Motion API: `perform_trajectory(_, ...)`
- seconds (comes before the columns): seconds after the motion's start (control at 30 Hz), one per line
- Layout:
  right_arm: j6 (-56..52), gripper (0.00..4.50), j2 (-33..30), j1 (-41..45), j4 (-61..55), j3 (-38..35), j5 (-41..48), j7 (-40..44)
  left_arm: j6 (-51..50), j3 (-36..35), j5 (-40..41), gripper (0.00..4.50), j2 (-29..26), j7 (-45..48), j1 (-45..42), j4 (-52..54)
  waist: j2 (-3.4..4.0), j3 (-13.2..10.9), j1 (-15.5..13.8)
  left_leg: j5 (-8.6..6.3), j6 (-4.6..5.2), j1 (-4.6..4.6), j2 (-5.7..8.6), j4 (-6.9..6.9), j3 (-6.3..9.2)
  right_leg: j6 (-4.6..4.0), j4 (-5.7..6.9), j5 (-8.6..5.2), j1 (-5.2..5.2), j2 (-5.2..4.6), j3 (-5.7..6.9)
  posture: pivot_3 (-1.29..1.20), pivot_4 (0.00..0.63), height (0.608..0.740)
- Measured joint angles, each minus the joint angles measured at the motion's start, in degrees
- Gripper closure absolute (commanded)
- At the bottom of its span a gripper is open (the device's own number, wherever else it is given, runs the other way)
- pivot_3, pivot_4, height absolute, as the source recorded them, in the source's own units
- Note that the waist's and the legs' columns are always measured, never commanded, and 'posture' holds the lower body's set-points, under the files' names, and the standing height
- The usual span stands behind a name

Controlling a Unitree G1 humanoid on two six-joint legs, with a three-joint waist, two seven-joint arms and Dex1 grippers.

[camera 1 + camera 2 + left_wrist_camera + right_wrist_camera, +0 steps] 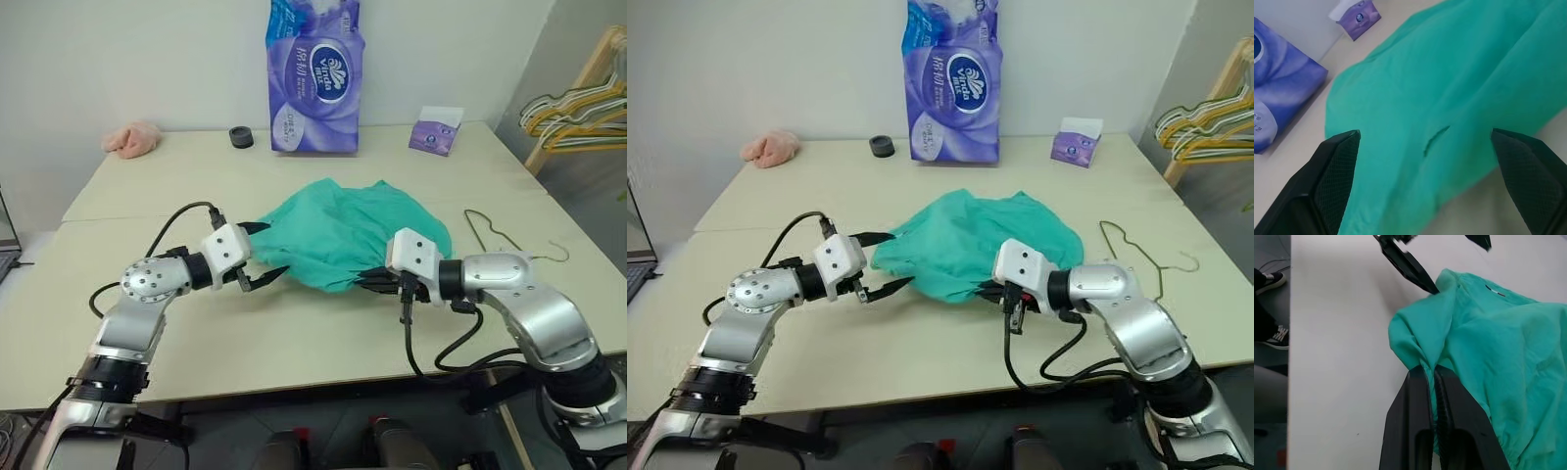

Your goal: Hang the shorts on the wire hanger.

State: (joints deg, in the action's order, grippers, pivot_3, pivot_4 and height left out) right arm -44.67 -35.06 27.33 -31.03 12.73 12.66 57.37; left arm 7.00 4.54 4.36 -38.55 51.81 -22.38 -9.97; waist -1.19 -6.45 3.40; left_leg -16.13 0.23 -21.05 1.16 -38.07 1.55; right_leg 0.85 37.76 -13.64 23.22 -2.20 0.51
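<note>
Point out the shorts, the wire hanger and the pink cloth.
shorts (343,230), left eye view, middle of the fabric
wire hanger (493,232), left eye view, its wire near the bend
pink cloth (132,137), left eye view, its centre

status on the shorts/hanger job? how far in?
Early. Done: the right gripper is shut on a fold of the shorts, pinching their near edge. In hand: the left gripper is open at the shorts' other side, fabric between its fingers, not closed. Left: the wire hanger lies flat on the table beside the shorts, untouched; nothing is hung.
</note>
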Motion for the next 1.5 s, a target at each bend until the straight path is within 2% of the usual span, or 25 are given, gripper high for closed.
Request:
perform_trajectory(0.2,-4.4,4.46,-3.7,-1.3,-3.4,-5.4,6.7,0.0,8.6,2.9,-8.1,0.00,-0.6,-3.0,-2.4,-13.8,-0.09,-0.2,1.5,0.00,0.00,0.00,-0.02,0.04,0.03,0.03,-0.03,-0.02,0.00,-0.05,0.03,-0.23,0.105,0.740)
perform_trajectory(0.3,-5.8,4.50,-5.1,-1.6,-4.4,-7.5,9.3,-0.3,13.0,3.2,-11.4,0.59,-0.7,-5.2,-4.9,-20.6,-0.12,-0.4,1.7,0.00,0.00,-0.01,-0.02,0.04,0.03,0.14,-0.03,-0.08,0.02,-0.06,0.03,-0.24,0.106,0.740)
perform_trajectory(0.47,-6.8,4.50,-6.5,-2.1,-5.4,-8.7,13.2,-1.0,18.3,4.5,-14.2,2.15,0.5,-7.6,-7.5,-26.8,-0.16,-0.5,1.7,-0.01,0.00,-0.03,0.00,0.03,0.00,0.17,-0.05,-0.08,0.02,-0.15,0.01,-0.24,0.107,0.740)
perform_trajectory(0.7,-6.6,4.50,-8.2,-3.7,-7.1,-9.4,16.1,-1.4,22.7,5.2,-16.0,4.44,1.5,-8.9,-8.3,-29.8,-0.25,-0.6,2.0,-0.01,0.00,-0.04,-0.03,0.05,-0.01,0.18,-0.05,-0.08,0.03,-0.16,0.03,-0.24,0.110,0.740)
perform_trajectory(0.83,-3.1,4.50,-10.7,-5.0,-7.2,-9.1,15.9,-0.8,24.4,5.3,-15.9,4.48,1.4,-8.4,-8.5,-30.4,-0.26,-0.6,2.1,-0.01,0.00,-0.04,-0.02,0.05,-0.02,0.20,-0.06,-0.09,0.03,-0.16,0.03,-0.24,0.111,0.740)
perform_trajectory(0.93,6.1,3.70,-15.1,-7.5,-5.1,-6.3,10.2,0.7,23.6,5.2,-13.9,4.50,1.2,-5.0,-7.8,-28.3,-0.26,-0.7,2.1,-0.01,-0.01,-0.05,-0.02,0.05,-0.05,0.22,-0.10,-0.10,0.03,-0.16,0.03,-0.23,0.111,0.740)
perform_trajectory(1.03,12.9,2.68,-17.1,-8.6,-1.6,-4.8,5.5,1.9,19.4,5.1,-9.9,4.50,0.1,-0.1,-5.4,-22.2,-0.25,-0.9,2.4,-0.01,-0.01,-0.04,-0.02,0.05,-0.11,0.23,-0.11,-0.11,0.03,-0.16,-0.02,-0.23,0.110,0.740)
perform_trajectory(1.17,18.1,1.22,-21.5,-9.0,-0.5,-4.8,2.5,4.0,7.4,4.0,-2.6,4.50,-2.2,6.6,-1.0,-10.7,-0.19,-1.0,3.1,-0.01,-0.02,-0.04,-0.07,0.08,-0.07,0.23,-0.09,-0.12,0.05,-0.12,0.01,-0.22,0.108,0.740)
perform_trajectory(1.27,19.9,0.16,-23.0,-12.9,-0.5,-6.3,1.6,4.0,-3.6,3.3,2.9,4.50,-5.0,11.0,2.2,-0.2,-0.20,-1.0,3.1,-0.02,-0.03,-0.03,-0.10,0.08,-0.06,0.24,-0.09,-0.12,0.04,-0.09,0.00,-0.22,0.107,0.740)
perform_trajectory(1.3,19.7,0.02,-23.0,-14.2,-1.3,-7.1,2.1,4.0,-6.8,3.0,4.4,4.50,-5.7,12.0,2.9,2.6,-0.18,-1.0,3.1,-0.02,-0.03,-0.03,-0.10,0.08,-0.07,0.24,-0.08,-0.12,0.04,-0.09,-0.02,-0.22,0.106,0.740)
perform_trajectory(1.5,19.2,0.02,-21.9,-21.5,-9.3,-6.7,1.9,1.9,-21.2,2.2,11.8,4.50,-6.2,14.0,3.6,12.9,-0.19,-1.0,2.9,-0.02,-0.03,-0.01,-0.10,0.06,-0.09,0.30,-0.12,-0.16,-0.01,-0.04,-0.04,-0.22,0.103,0.740)
